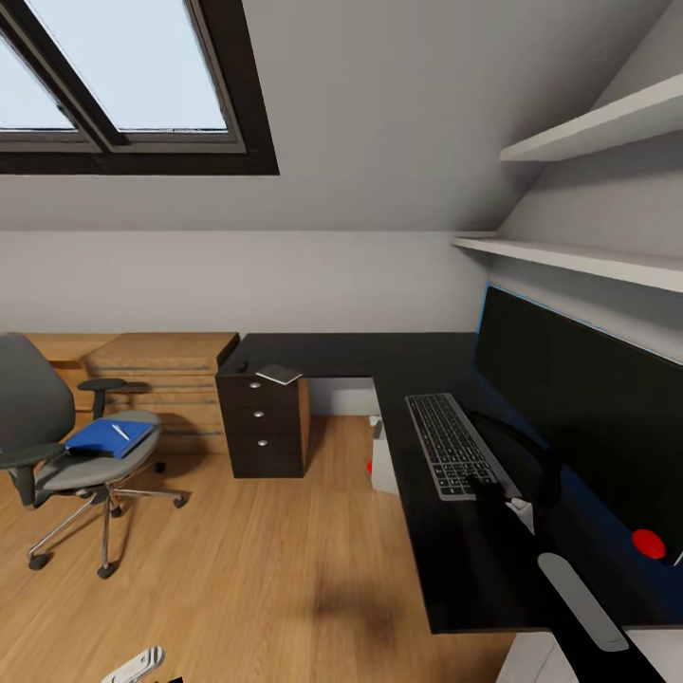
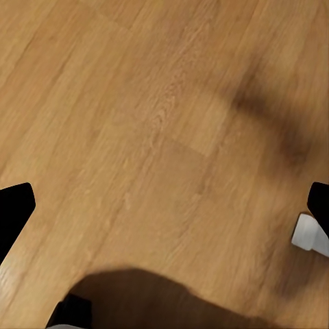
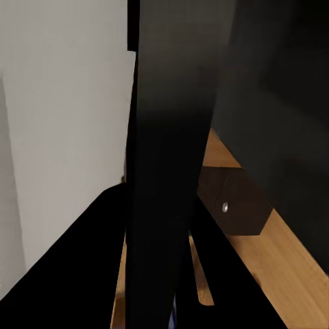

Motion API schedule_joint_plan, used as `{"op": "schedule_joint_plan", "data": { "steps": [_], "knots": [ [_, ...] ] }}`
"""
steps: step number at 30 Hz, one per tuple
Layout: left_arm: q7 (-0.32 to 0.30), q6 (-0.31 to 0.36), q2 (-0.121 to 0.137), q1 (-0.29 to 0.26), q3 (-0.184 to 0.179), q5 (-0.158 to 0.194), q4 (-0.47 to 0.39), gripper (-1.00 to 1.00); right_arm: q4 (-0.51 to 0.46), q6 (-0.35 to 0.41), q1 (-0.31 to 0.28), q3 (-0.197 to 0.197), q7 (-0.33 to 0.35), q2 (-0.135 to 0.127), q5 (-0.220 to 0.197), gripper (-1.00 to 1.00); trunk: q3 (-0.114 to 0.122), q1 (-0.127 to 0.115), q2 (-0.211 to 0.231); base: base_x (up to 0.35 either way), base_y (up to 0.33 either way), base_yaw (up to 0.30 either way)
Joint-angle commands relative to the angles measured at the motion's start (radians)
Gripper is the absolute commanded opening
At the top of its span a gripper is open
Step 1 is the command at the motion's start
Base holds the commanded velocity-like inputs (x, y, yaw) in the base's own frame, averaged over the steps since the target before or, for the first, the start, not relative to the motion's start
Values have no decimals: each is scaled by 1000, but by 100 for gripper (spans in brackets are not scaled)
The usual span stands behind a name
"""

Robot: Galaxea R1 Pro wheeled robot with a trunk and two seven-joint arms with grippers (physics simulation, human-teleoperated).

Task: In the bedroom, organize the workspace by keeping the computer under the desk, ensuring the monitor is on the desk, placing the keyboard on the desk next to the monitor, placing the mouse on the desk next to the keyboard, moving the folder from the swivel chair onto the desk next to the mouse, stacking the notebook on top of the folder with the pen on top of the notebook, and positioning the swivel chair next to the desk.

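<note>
From the head camera we look forward and down across the long black-topped desk and light wood floor. Our left wrist camera faces straight down, close to that same floor. Our right wrist camera sits very near the desk's dark edge, sharing it with the head view.

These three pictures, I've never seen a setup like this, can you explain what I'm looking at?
It's a simulated two-armed wheeled robot in an attic bedroom. The big picture is from its head camera: a black desk carries a keyboard and monitor, with a small notebook on the far corner. A swivel chair holds a blue folder. The other two come from cameras at each wrist. The left one looks down at bare wood floor; the right one is pressed close to dark surfaces. The keyboard appears held in the right gripper.
</note>
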Motion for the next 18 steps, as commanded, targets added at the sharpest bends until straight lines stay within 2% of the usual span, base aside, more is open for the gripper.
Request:
{"op": "schedule_joint_plan", "data": {
  "steps": [1, 12, 18],
  "knots": [
    [3, 6, 0, 0, 1, 10, -2, 100, 0, 0, -1, 2, 0, -1, -7, -100, -4, 4, -8, 0, 0, 0],
    [3, 6, 0, 0, 1, 10, -2, 100, 6, 0, -1, 1, -2, -2, -7, -100, -39, 46, -85, 0, 0, 0],
    [-2, 4, 1, 0, 3, 10, -2, 100, 7, 0, -1, 1, -4, -3, -6, -100, -39, 46, -85, 0, 0, 0]
  ]
}}
